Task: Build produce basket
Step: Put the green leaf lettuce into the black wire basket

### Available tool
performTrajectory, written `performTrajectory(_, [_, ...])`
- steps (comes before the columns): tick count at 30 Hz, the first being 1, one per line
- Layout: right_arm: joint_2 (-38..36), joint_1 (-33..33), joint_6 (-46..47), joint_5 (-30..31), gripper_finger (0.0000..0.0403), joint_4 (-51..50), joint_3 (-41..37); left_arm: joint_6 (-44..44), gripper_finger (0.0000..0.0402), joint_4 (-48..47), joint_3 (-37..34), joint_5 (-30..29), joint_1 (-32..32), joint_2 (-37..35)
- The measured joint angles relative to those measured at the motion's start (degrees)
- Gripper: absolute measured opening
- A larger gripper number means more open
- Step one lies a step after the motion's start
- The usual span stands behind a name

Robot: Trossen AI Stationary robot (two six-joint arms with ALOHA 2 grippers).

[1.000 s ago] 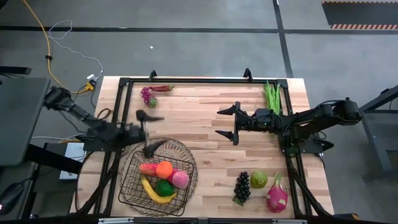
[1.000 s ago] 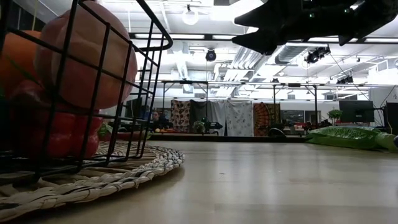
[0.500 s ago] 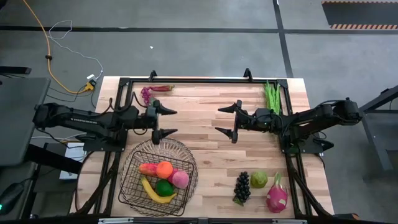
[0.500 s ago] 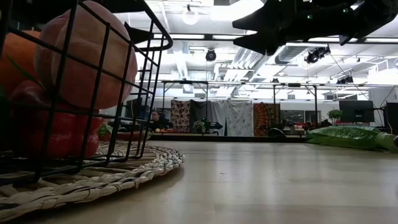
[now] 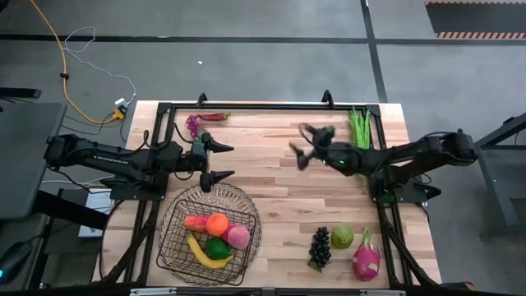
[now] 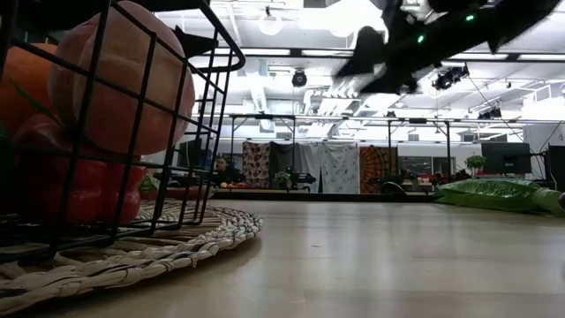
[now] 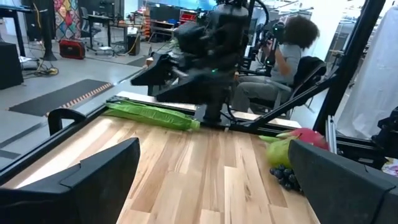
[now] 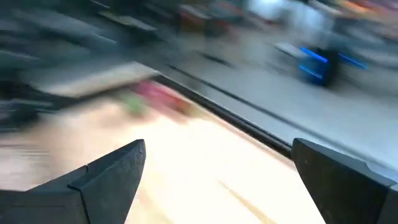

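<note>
The left gripper point(image 5: 215, 160) hangs over the worktop point(image 5: 271, 201) with its fingers point(image 7: 93, 180) spread wide and nothing between them, just beyond the far rim of the basket point(image 5: 177, 247). Its dark arm reaches in from the left edge of the worktop. The right gripper point(image 5: 302, 148) is also spread open and empty, above the far middle of the worktop, near the green beans point(image 5: 359, 127); it shows blurred in the high view, and its own wrist view is smeared too, with only its two dark fingers point(image 8: 106, 180) clear.

The basket sits on a woven mat point(image 6: 177, 243) at the near left of the worktop. Inside it lie a yellow banana point(image 5: 205, 255), an orange point(image 5: 217, 224), a green lime point(image 5: 218, 247), a pink peach point(image 5: 238, 237) and a red-yellow mango point(image 5: 195, 222), all touching one another.

Outside the basket, purple grapes point(image 5: 196, 125) lie at the far left corner beside the frame rail. The green beans lie at the far right edge. At the near right, dark grapes point(image 5: 320, 245), a green pear point(image 5: 343, 238) and a pink dragon fruit point(image 5: 366, 259) sit close together in a row, well apart from the basket.

In the left wrist view a seated person point(image 7: 280, 68) shows in the room behind the right arm.
</note>
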Motion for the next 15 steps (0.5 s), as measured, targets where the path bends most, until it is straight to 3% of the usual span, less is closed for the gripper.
performTrajectory(2, [0.05, -1.92, 8.06, 4.02, 0.0394, -16.25, 3.77, -0.01, 0.0399, -0.03, 0.0, -0.01, -0.01, 0.0])
performTrajectory(6, [1.7, -6.54, 25.56, 3.95, 0.0394, -42.66, 8.79, 0.0, 0.0399, -0.45, 0.0, -0.01, -0.01, 0.0])
performTrajectory(9, [3.33, -10.03, 33.71, 3.91, 0.0394, -52.48, 9.14, 0.02, 0.0399, -0.47, 0.0, -0.01, -0.01, 0.0])
performTrajectory(15, [7.91, -16.93, 42.47, 3.29, 0.0394, -62.98, 8.42, 0.04, 0.0399, -1.05, 0.0, -0.01, -0.01, 0.0])
